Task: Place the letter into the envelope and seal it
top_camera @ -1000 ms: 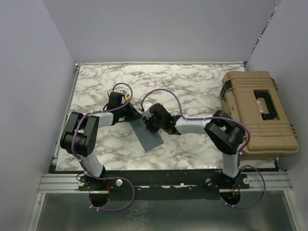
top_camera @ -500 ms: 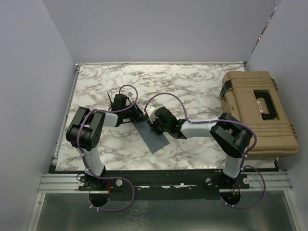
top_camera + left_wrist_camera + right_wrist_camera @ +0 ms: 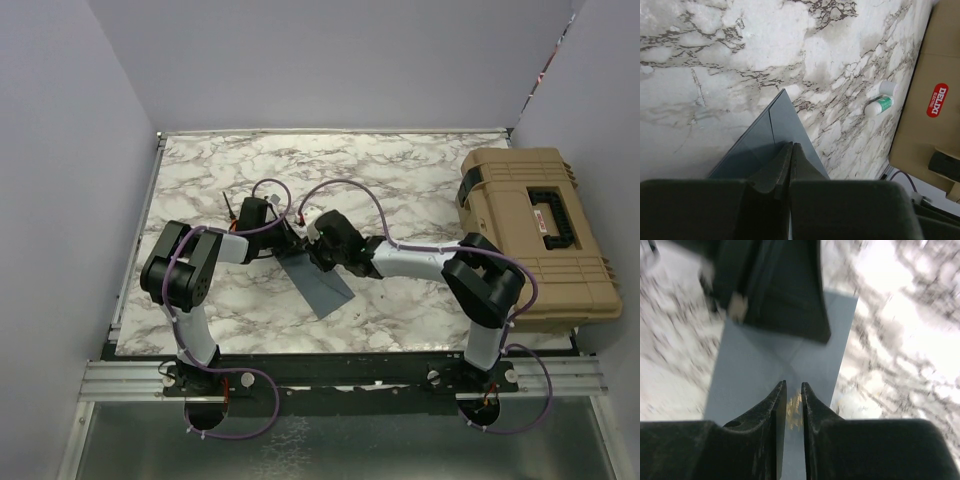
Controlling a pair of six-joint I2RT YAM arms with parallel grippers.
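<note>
**Supervisor:** Hazards at this point?

**Inspector:** Three noted. First, the left gripper has its jaws together, with the tips down on the envelope. I cannot tell whether paper is caught between them. Any sideways pull from that arm is likely to crease the sheet or skid it across the table.

Second, the right gripper stands over the same envelope with its jaws a narrow gap apart. If they close there, they may take both layers rather than the flap alone, and the pocket would then be pinched closed. A small yellowish patch shows in that gap, but it is too blurred to name.

Third, the letter appears in no view. If it is not inside, sealing now would close an empty envelope.

**Supervisor:** Position of the envelope?

**Inspector:** About mid-table, somewhat nearer the near edge and skewed to the table's edges. Its far corner lies beneath both grippers, and its near corner points toward the near right. It is well apart from the case at the right edge.

**Supervisor:** Condition?

**Inspector:** It is slate grey-blue, flat and thin, with diagonal fold seams meeting near its middle. No tear is visible. The paper should flex readily and will hold any crease put into it.
</note>
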